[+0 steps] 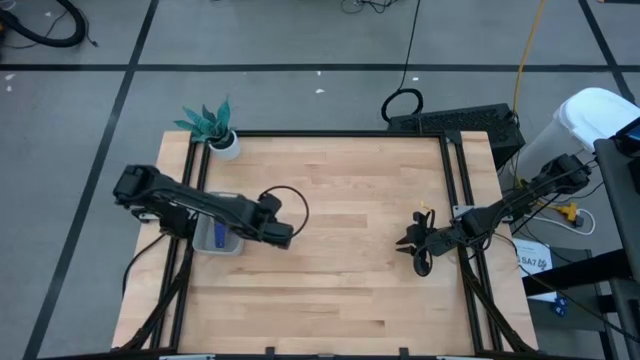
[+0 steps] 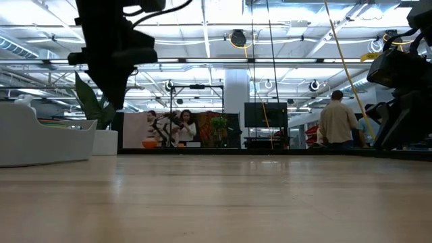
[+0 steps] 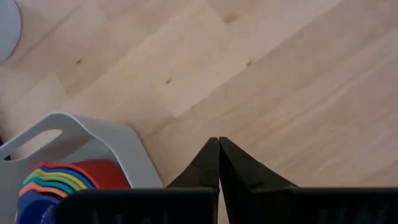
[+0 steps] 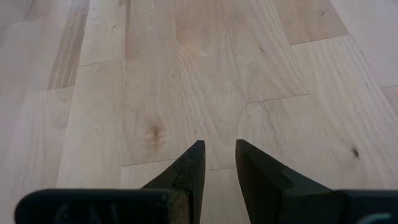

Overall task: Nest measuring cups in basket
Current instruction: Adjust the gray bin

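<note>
Wooden tabletop [image 1: 340, 220] mostly bare, open workshop floor behind with a few people far back. Looks near done or done: measuring cups [image 3: 59, 180] sit stacked one inside another in basket [image 3: 118, 140], at left side of table under left arm. No loose cups seen anywhere on table in high view. Count: 1 basket, 1 nested stack; about 6 colour rims visible (red, orange, yellow, green, light blue, blue), a 7th cannot be confirmed. 1 small plant pot [image 1: 226, 145] at far-left corner. Left gripper [image 3: 219, 144] just right of basket, fingers pressed together, holding nothing. Right gripper [image 4: 219, 149] parked over right side of table, fingers slightly spread, empty.
</note>
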